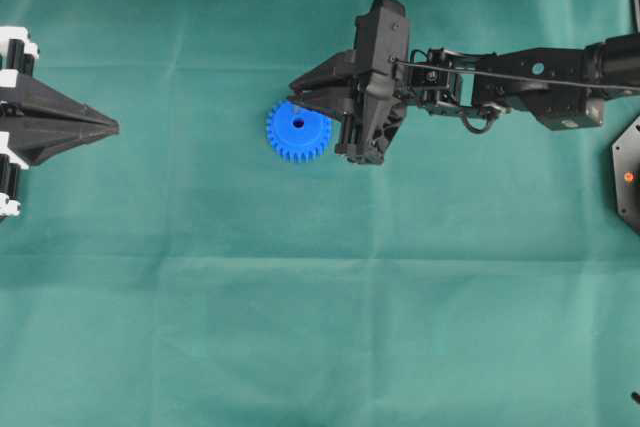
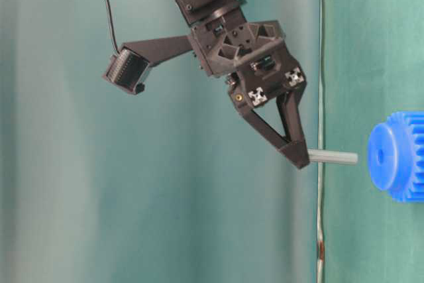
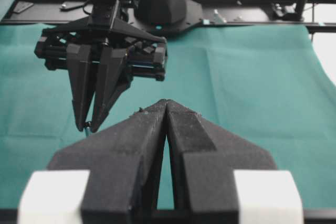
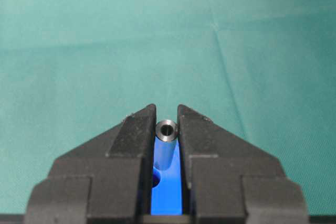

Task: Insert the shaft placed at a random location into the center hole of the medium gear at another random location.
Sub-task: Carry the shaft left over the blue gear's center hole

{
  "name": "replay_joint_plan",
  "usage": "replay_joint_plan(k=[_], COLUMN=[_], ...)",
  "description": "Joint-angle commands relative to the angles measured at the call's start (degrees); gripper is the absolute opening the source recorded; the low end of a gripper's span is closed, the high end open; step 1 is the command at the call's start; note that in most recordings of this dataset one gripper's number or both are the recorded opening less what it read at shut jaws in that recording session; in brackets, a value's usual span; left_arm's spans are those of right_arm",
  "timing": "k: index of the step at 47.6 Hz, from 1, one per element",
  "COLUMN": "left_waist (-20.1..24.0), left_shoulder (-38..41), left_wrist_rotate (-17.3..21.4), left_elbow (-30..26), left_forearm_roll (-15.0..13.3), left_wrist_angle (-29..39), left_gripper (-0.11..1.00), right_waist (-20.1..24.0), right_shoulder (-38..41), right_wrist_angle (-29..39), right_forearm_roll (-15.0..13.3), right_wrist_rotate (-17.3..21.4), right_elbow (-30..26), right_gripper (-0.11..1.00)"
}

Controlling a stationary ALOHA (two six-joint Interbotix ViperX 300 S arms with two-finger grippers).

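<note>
The medium gear (image 1: 298,133), bright blue and toothed, lies flat on the green cloth, with its center hole (image 1: 298,124) showing dark. My right gripper (image 1: 303,97) hovers just over the gear's far edge, shut on the shaft. In the right wrist view the shaft (image 4: 167,129) stands between the fingertips (image 4: 139,124), with the blue gear (image 4: 170,200) and part of the hole (image 4: 157,180) below. In the table-level view the shaft (image 2: 332,158) points at the gear (image 2: 399,156) with a small gap. My left gripper (image 1: 112,128) is shut and empty at the far left.
A black fixture with a red light (image 1: 627,175) sits at the right edge. The right arm (image 1: 520,82) stretches in from the right. A black base and frame rails (image 3: 168,3) stand behind the cloth in the left wrist view.
</note>
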Motion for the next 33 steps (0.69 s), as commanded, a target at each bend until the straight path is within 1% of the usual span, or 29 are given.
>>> replay_joint_plan(k=[1, 23, 33], left_waist=[-0.09, -0.09, -0.09], left_shoulder=[0.18, 0.18, 0.26], left_wrist_rotate=[-0.09, -0.09, -0.09], left_elbow=[-1.41, -1.41, -1.49], left_forearm_roll=[0.18, 0.18, 0.18], left_wrist_angle=[-0.26, -0.26, -0.26], left_gripper=[0.0, 0.0, 0.0], right_waist=[0.09, 0.35, 0.53], right_shoulder=[-0.88, -0.62, 1.14], right_wrist_angle=[0.09, 0.0, -0.26], right_forearm_roll=[-0.09, -0.09, 0.09], right_wrist_rotate=[-0.79, -0.79, -0.7], right_elbow=[-1.32, -1.23, -1.49], right_gripper=[0.13, 0.12, 0.12])
